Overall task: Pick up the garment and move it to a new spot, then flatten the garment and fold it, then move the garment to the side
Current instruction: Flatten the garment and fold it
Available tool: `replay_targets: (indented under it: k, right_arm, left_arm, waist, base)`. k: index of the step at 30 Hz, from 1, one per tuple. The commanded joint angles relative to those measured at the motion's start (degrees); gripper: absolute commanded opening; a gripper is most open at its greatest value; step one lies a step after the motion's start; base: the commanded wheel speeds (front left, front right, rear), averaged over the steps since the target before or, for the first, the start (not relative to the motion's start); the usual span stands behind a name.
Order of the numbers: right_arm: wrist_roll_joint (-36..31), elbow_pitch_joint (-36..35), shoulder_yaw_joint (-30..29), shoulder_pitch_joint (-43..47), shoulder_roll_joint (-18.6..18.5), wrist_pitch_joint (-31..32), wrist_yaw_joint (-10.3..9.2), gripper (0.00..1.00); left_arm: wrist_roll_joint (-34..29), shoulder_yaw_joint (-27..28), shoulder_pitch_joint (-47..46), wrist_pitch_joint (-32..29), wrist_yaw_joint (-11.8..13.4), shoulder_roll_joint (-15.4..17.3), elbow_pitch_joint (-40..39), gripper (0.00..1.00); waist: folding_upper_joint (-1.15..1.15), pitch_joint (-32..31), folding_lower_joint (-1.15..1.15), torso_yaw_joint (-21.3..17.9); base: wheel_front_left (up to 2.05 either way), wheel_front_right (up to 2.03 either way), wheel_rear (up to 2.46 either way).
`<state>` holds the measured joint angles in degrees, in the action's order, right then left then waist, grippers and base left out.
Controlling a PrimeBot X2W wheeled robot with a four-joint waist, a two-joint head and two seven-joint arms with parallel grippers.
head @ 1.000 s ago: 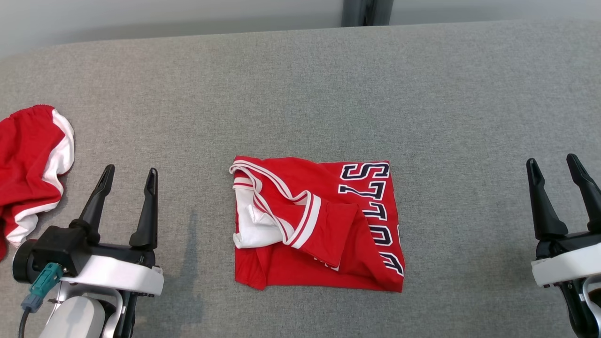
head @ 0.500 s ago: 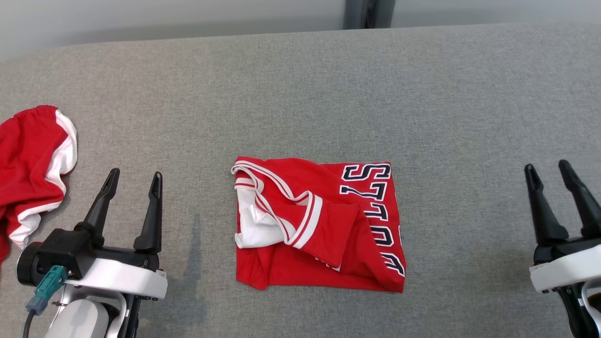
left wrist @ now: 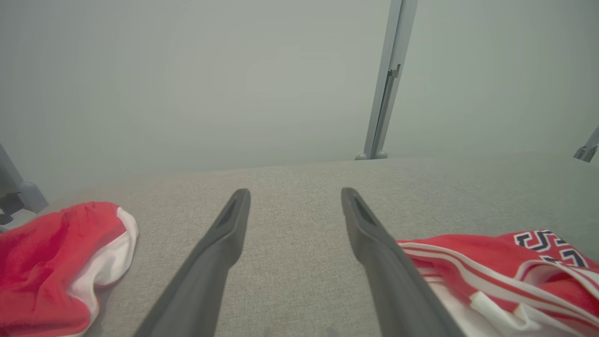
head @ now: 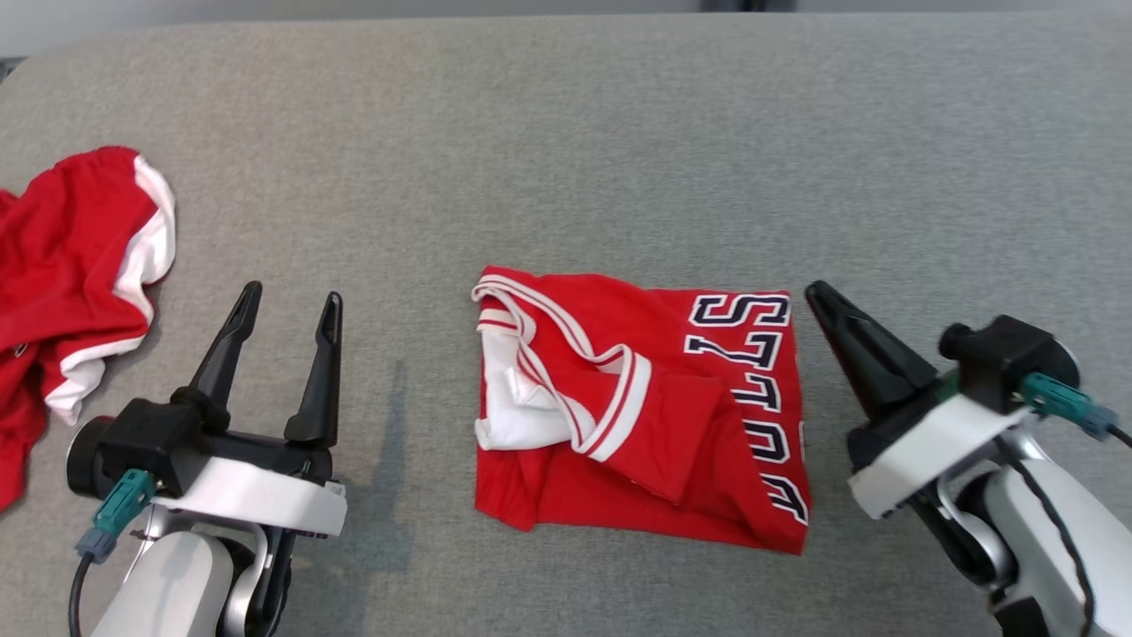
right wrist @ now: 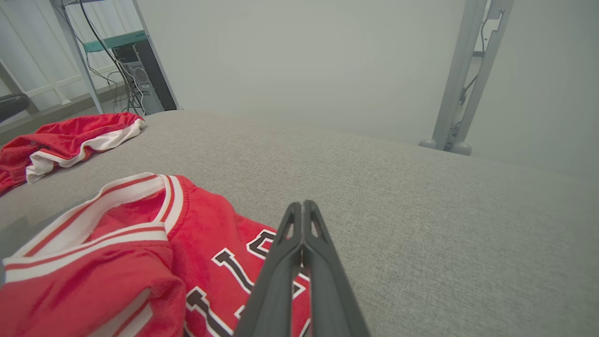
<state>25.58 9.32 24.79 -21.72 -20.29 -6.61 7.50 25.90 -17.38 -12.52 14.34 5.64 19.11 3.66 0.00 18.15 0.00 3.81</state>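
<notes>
The garment point(head: 637, 407), a red jersey with white trim and dark lettering, lies folded in a rough square at the middle of the grey surface. My right gripper point(head: 814, 294) is shut, its fingers pressed into one point that angles toward the jersey's lettered right edge, close beside its far corner. In the right wrist view the shut gripper point(right wrist: 302, 206) hovers over the lettering of the jersey point(right wrist: 140, 252), with nothing seen between the fingers. My left gripper point(head: 287, 303) stands open to the left of the jersey, apart from it. Its own view shows the open gripper point(left wrist: 295, 194) with the jersey point(left wrist: 491, 267) at the right.
A second red and white garment point(head: 80, 265) lies crumpled at the left edge of the grey padded surface point(head: 566, 133). A metal post point(right wrist: 463, 75) stands behind the far edge. Cables and a rack point(right wrist: 135, 70) stand beyond the left end.
My right gripper has shut and swung in leftward, turning toward the jersey's right edge. The head camera has shifted, so the whole picture sits differently. The left gripper stays open.
</notes>
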Motion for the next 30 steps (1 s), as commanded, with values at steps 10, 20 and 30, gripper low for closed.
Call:
replay_targets:
  k: [10, 20, 30]
  right_arm:
    - [9.1, 10.9, 20.3, -11.6, -3.0, -4.1, -0.02, 0.0]
    - [16.0, 9.4, 32.4, -14.4, -4.9, -6.7, -0.02, 0.0]
    - [14.3, 4.4, 36.8, -13.2, -3.5, -5.6, -0.02, 0.0]
  left_arm:
    - [-0.5, -0.5, -3.2, 0.6, -1.9, -1.8, 2.0, 1.0]
    - [-1.7, 0.7, -2.3, 0.7, -2.7, -2.8, 2.3, 1.0]
    - [-2.4, 1.3, -2.0, 0.7, -3.4, -3.1, 2.5, 1.0]
  waist:
    - [0.0, 2.9, 0.0, 4.0]
    - [0.0, 2.7, 0.0, 3.5]
    - [0.0, 2.8, 0.0, 2.2]
  base:
    - [0.0, 0.0, 0.0]
    - [0.0, 0.0, 0.0]
    - [0.0, 0.0, 0.0]
